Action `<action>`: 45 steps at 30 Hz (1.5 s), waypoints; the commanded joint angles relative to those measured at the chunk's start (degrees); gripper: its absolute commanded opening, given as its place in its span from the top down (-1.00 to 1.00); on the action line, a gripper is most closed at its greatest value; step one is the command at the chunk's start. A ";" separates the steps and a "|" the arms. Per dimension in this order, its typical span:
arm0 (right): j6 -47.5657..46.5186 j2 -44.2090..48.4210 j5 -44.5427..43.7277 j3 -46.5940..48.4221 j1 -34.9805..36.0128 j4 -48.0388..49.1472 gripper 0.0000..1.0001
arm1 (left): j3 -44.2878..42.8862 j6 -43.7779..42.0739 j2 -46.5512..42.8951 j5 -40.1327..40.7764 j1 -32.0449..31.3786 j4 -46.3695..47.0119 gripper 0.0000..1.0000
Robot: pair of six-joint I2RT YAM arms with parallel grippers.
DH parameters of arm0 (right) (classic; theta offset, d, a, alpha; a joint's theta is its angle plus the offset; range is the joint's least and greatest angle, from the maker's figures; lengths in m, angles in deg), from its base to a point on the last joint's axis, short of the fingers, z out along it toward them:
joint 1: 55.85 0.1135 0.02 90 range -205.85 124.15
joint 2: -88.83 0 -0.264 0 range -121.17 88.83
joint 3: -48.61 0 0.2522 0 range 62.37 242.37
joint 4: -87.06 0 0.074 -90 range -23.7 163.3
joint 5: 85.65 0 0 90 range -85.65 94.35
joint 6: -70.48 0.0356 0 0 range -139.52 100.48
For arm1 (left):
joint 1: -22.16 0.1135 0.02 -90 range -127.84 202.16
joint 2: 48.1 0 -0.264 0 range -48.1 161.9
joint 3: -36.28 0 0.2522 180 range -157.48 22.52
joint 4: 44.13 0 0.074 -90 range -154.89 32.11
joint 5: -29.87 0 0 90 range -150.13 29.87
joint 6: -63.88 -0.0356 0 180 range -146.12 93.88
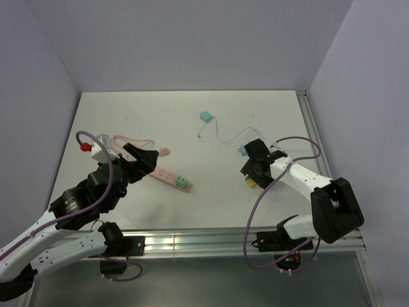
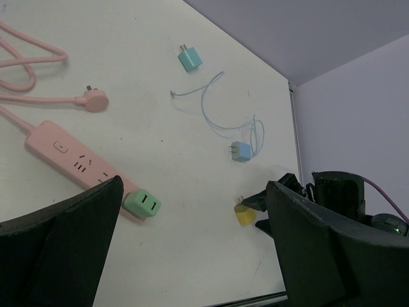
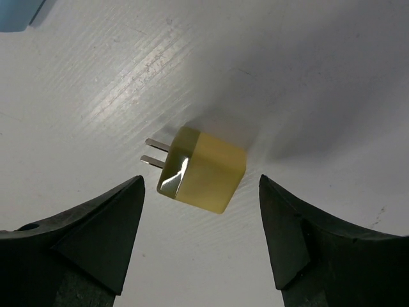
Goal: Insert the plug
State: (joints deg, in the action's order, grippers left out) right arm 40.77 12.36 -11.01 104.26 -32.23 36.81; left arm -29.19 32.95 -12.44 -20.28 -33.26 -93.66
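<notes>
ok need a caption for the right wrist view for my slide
Open right gripper poised over a yellow two-prong plug lying on the white table.

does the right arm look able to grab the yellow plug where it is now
Probably yes. The right end effector hovers open over the yellow plug, one finger on either side and nothing in between. The plug lies on its side on the table, with no other object touching it.
</notes>
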 commanded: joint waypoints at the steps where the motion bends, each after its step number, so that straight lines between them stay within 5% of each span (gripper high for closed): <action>1: 1.41 -1.75 -1.08 0.04 -0.24 2.82 -0.57 | -0.24 -1.76 0.38 -0.83 0.22 2.02 -0.99; 5: 1.23 -4.04 -0.47 0.21 -0.33 3.97 -0.46 | 0.11 -1.76 0.11 -1.27 0.22 2.02 -0.99; 11: 0.18 -2.46 -0.38 -1.63 -0.41 4.93 0.02 | 0.55 -2.20 -0.50 -2.76 0.22 1.75 -0.98; 15: -3.41 0.34 0.93 -2.25 -0.41 6.34 0.76 | 1.25 -4.30 -1.38 -5.31 0.22 3.33 -0.83; 18: -7.10 3.06 2.95 -1.55 0.46 8.27 1.00 | 2.04 -7.20 -2.26 -9.61 0.22 6.23 -0.71; 26: -21.26 13.27 15.08 1.51 5.21 13.55 1.00 | 4.86 -14.15 -3.67 -19.37 0.22 12.21 -0.43; 36: -20.21 17.92 23.87 11.63 13.73 13.19 1.00 | 7.13 -12.14 3.97 -27.72 0.22 19.93 -0.65; 45: -34.78 26.36 30.46 9.01 21.46 16.79 1.00 | 4.07 -6.25 12.50 -31.42 0.22 23.99 -0.67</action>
State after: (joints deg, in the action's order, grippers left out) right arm 13.32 34.57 16.09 113.92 -12.58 49.82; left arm -21.67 24.44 -1.46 -49.04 -33.17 -73.51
